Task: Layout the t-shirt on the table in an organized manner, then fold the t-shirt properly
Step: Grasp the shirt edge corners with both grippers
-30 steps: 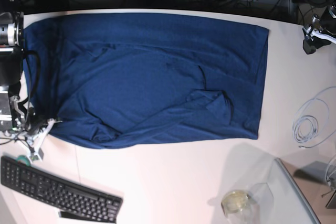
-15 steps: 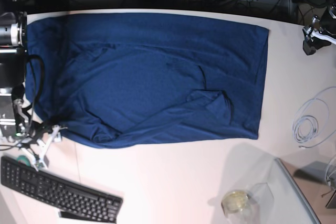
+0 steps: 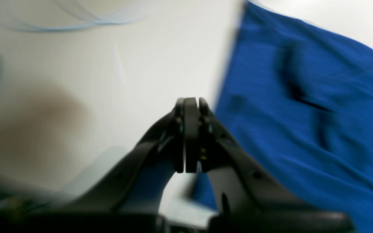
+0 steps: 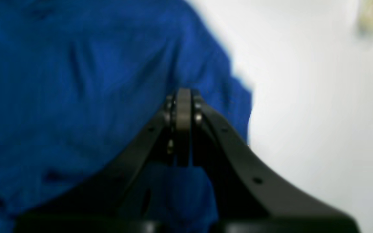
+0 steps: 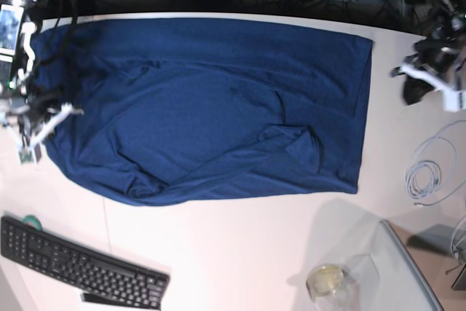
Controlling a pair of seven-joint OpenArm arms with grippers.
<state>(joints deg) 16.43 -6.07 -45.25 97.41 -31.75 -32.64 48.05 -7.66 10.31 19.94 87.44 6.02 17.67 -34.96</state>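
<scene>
The t-shirt lies spread across the far part of the table, a bit rumpled (folds near the middle). Left gripper is closed with nothing in it, over bare table beside the shirt's edge. Right gripper is closed too, empty, above the cloth.

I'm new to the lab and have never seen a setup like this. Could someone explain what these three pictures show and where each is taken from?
It is a robot with two arms working at a white table. One picture looks down from above; the other two come from cameras on each wrist, looking along the black fingers. A navy t-shirt lies spread on the table, partly folded and wrinkled. Beside it are a black keyboard, a coiled white cable and a small glass jar. The left gripper is shut over bare table beside the shirt's edge; the right gripper is shut above the cloth. Neither visibly holds anything.
</scene>
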